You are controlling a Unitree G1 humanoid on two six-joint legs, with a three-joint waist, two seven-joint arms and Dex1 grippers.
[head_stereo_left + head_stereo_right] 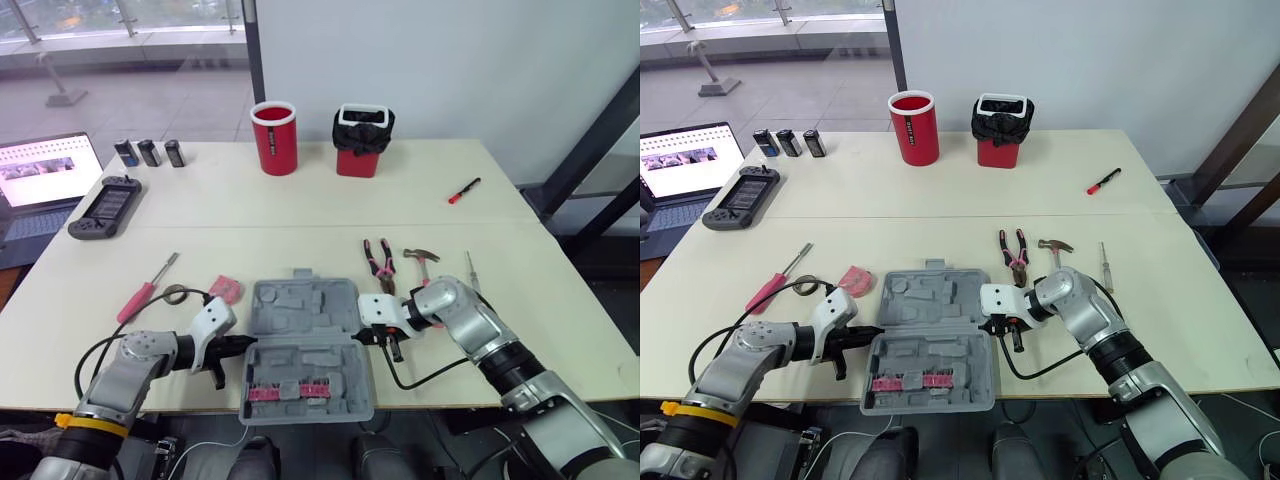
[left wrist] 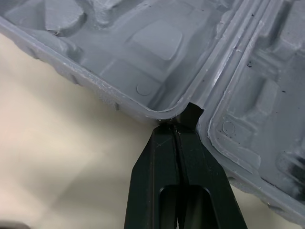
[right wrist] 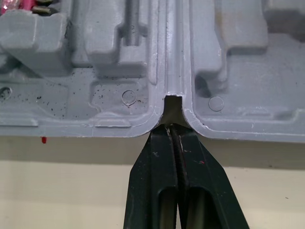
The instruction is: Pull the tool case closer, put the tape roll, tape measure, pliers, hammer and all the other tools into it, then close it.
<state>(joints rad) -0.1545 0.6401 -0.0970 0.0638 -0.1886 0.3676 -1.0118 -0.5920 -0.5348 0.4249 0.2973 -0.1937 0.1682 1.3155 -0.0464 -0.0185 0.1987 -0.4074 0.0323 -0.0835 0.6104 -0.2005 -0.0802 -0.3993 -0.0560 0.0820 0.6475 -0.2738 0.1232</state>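
The grey case (image 1: 305,345) lies open and flat at the table's (image 1: 300,200) near edge. The left gripper (image 1: 245,343) and right gripper (image 1: 366,335), both clenched empty, touch its hinge notches at 9 and 3 o'clock. Pliers (image 1: 378,262) and hammer (image 1: 422,262) lie at 1 o'clock, a screwdriver (image 1: 145,290) at 10.

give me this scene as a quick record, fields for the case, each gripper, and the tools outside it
tool case: open flat, near the table's front edge
left gripper: shut, tips at the hinge notch on the case's left side
right gripper: shut, tips at the hinge notch on the case's right side
left of case: red screwdriver, tape roll, pink tape measure
right of case: pliers, hammer, small screwdriver
packing: none of these tools in the case yet
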